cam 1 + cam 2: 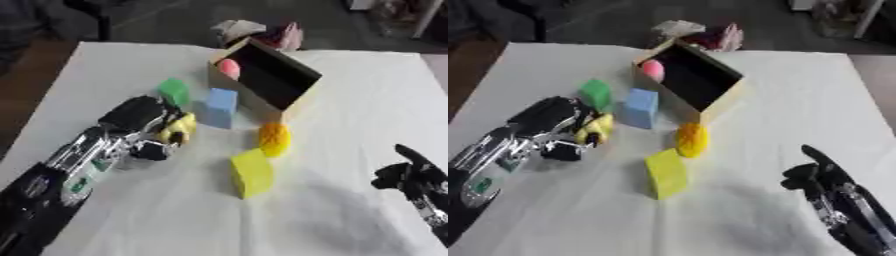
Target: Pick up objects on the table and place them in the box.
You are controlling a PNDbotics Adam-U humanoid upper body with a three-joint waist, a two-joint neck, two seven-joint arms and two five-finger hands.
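Note:
A cardboard box (302, 75) stands at the table's far middle with its dark opening facing up and to the right; a pink round thing (229, 68) shows at its left inner wall. In front of it lie a green block (174, 91), a blue block (220, 107), an orange-yellow round thing (275, 138) and a yellow block (251, 173). My left hand (143, 119) lies left of the blue block, its fingers curled round a small yellow thing (178, 129). At the lower right my right hand (409, 172) rests open, touching nothing.
The white tablecloth (350, 150) covers most of the table. Beyond the box, at the far edge, lies a heap of pink and white things (262, 31). Dark floor lies past the table's far and left edges.

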